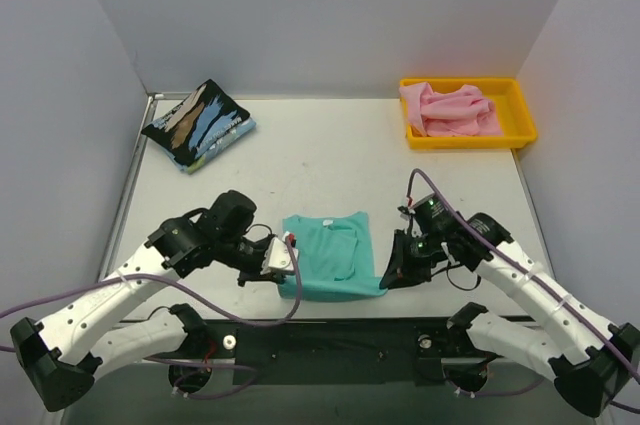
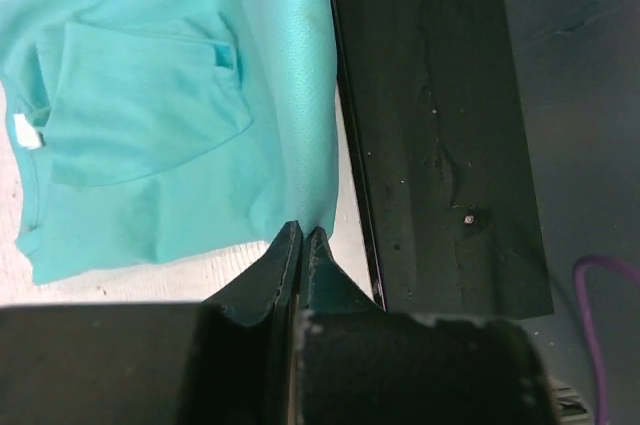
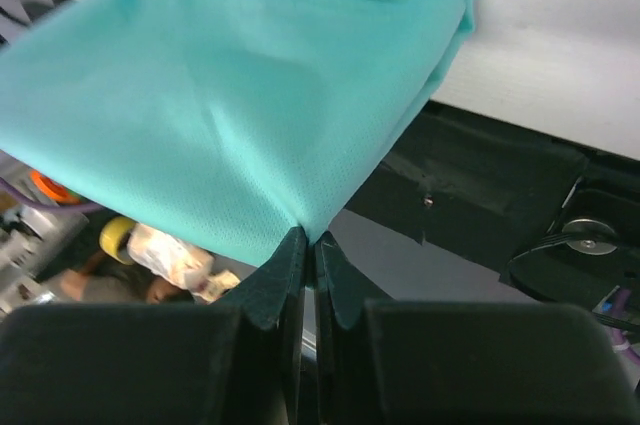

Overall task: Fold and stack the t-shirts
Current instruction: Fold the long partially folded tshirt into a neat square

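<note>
The teal-green t-shirt (image 1: 328,253) lies partly folded near the table's front edge, sleeves turned in and its white neck label (image 2: 30,131) showing. My left gripper (image 1: 289,269) is shut on the shirt's near left corner (image 2: 302,232), pinching the hem. At the near right corner my right gripper (image 1: 386,279) is shut on the cloth (image 3: 308,237) and holds that corner lifted, the fabric (image 3: 230,105) stretched taut. The black t-shirt with blue, tan and white streaks (image 1: 197,125) lies folded at the back left. The pink t-shirt (image 1: 452,110) sits crumpled in the tray.
The yellow tray (image 1: 470,142) stands at the back right. A black base plate (image 1: 330,345) runs along the near edge just below the teal shirt. Grey walls close in the left, back and right. Purple cables trail from both arms.
</note>
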You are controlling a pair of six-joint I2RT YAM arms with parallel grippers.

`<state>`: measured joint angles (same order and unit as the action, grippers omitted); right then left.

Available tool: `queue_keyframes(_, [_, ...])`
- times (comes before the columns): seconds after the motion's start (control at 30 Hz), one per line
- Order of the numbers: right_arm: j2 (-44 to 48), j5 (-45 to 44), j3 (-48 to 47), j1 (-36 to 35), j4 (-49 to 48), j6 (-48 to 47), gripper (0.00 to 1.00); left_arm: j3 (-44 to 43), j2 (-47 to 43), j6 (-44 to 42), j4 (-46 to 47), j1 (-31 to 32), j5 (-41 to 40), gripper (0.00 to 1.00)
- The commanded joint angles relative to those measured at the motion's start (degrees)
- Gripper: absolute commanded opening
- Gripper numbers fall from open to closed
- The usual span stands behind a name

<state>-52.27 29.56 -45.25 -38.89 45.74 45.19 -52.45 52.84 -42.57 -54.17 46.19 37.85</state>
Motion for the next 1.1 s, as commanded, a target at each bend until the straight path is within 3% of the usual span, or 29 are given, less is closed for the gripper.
queue_keyframes(0.0, [-7.13, 1.63, -6.94, 8.19, 3.05, -4.39, 0.0, -3.45, 3.57, 8.81, 1.78, -5.12, 1.7, 0.0])
queue_keyframes(0.13, [-17.67, 2.69, -14.94, 13.39, 0.94, -11.61, 0.0, -4.94, 9.72, 9.96, 5.91, -14.71, 3.82, 0.0])
queue_keyframes(0.3, [-33.65, 5.94, -23.01, 17.71, -3.46, -16.44, 0.0, -6.7, 17.29, 12.15, 12.06, -18.5, 0.04, 0.0])
queue_keyframes(0.5, [-45.62, 4.8, -30.58, 20.7, -7.67, -16.37, 0.0, -9.95, 27.83, 13.91, 17.51, -23.6, -5.49, 0.0])
queue_keyframes(0.8, [-59.34, 4.72, -38.94, 20.96, -11.63, -14.61, 0.0, -11.89, 37.68, 13.21, 19.71, -24.48, -8.05, 0.0])
queue_keyframes(1.07, [-62.68, 4.54, -39.12, 21.23, -15.59, -12.23, 0.0, -13.12, 40.5, 14.97, 24.29, -24.75, -10.42, 0.0])
